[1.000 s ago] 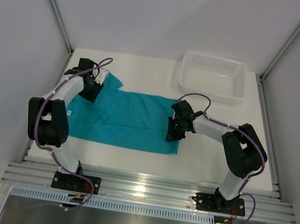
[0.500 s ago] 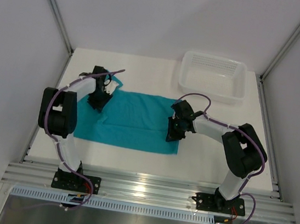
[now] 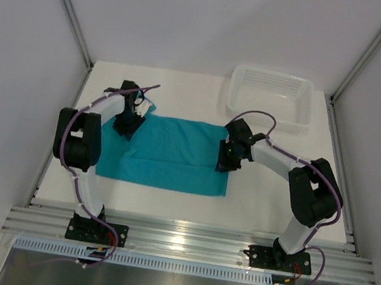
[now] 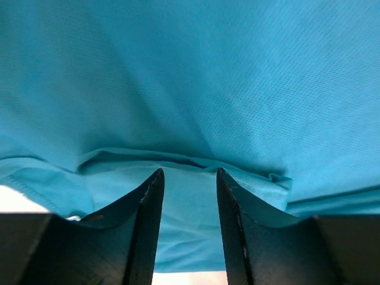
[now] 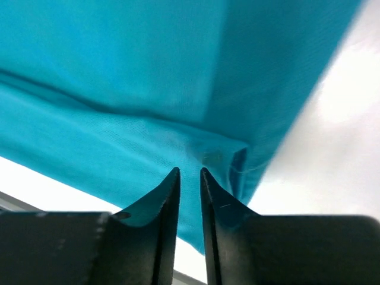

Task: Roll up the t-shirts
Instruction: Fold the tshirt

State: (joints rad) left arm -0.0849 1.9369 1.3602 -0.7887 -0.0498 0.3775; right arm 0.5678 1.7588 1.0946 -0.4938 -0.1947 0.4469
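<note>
The teal t-shirt lies flat on the white table as a long folded rectangle. My left gripper is low over its far left corner. In the left wrist view that gripper is open, with folded teal cloth lying under and between the fingers, nothing pinched. My right gripper sits at the shirt's right edge. In the right wrist view its jaws stand a narrow gap apart, tips against a folded corner of the cloth, and no fabric shows clamped between them.
A white plastic basket stands at the back right of the table. Bare white table lies to the right of the shirt's edge. Grey walls and metal rails bound the table on both sides.
My left gripper has come down a little over the shirt's far left corner. The right gripper has shifted slightly away, and its jaws have parted a little.
</note>
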